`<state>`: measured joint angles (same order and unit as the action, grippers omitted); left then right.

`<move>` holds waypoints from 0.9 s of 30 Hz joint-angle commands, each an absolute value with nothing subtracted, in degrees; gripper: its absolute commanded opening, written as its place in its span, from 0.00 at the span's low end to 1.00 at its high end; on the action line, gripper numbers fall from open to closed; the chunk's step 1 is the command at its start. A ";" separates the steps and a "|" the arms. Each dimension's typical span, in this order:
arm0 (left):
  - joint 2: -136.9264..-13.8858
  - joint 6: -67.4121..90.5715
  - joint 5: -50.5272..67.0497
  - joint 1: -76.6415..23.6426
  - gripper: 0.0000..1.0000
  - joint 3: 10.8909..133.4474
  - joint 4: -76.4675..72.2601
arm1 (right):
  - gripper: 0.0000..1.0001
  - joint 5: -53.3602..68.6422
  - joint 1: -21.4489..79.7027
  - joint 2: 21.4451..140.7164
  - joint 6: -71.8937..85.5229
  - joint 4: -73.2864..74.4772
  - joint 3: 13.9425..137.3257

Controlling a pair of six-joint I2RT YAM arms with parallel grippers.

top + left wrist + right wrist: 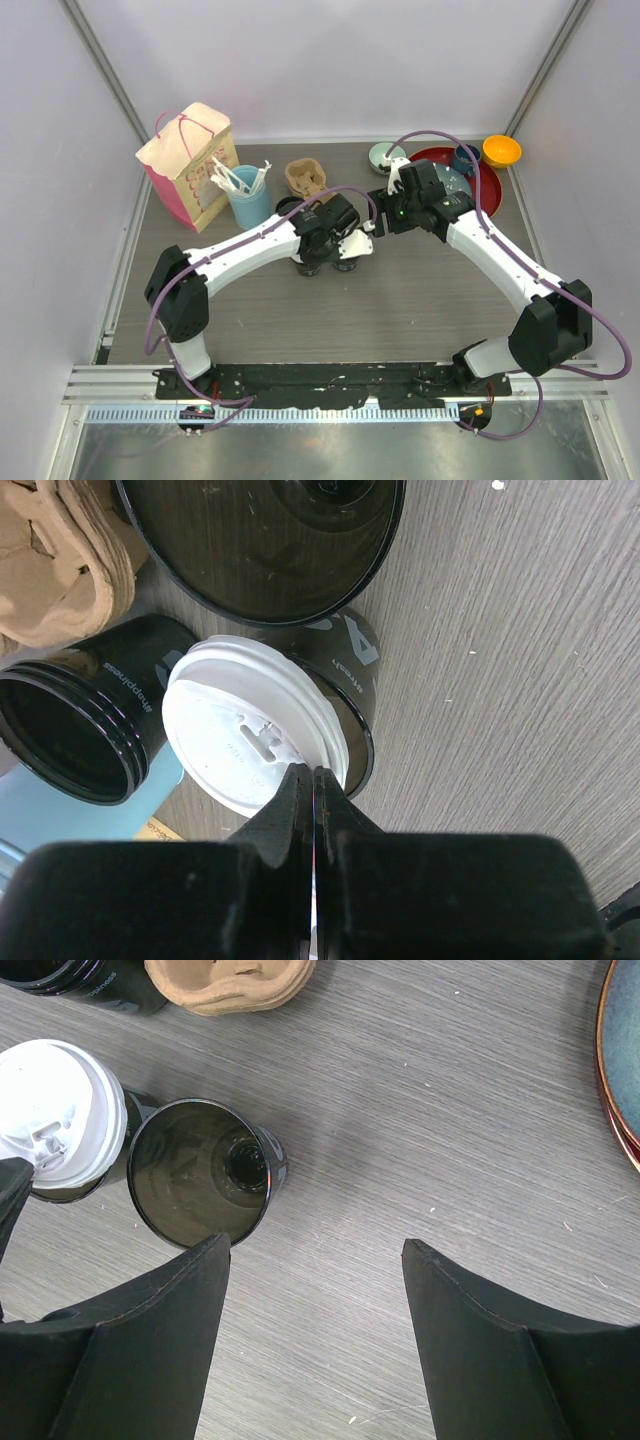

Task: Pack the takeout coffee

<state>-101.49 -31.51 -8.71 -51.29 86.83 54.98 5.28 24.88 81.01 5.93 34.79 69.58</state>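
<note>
A black paper cup [350,665] carries a round white sip lid [240,735], slightly tilted and offset so the cup's rim shows on the right. My left gripper [313,772] is shut, its tips against the lid's near rim; it hovers over the cups in the top view [343,247]. The lidded cup also shows in the right wrist view [55,1110]. Beside it stands a black cup with no lid [200,1170]. Another lidless black cup [70,730] stands left of the lidded one. My right gripper [316,1241] is open and empty over bare table, just right of the cups.
A tan cardboard cup carrier [305,178] lies behind the cups. A pink paper bag [190,165] and a light-blue cup of white utensils [245,190] stand at the back left. A red plate [490,190], blue mug [466,158] and orange bowl [501,151] are back right.
</note>
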 commanded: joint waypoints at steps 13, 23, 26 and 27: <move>-97.21 -32.17 -10.99 -53.79 0.00 84.82 53.17 | 0.75 6.50 24.61 79.10 5.01 34.01 69.87; -98.00 -32.17 -11.43 -53.79 0.00 82.27 51.68 | 0.75 6.59 24.52 78.93 5.01 34.10 69.61; -98.09 -32.08 -10.99 -53.70 0.00 82.27 51.59 | 0.75 6.59 24.61 78.84 4.92 34.19 69.61; -98.09 -32.08 -10.90 -53.70 0.00 82.27 51.68 | 0.75 6.59 24.52 78.84 4.92 34.19 69.61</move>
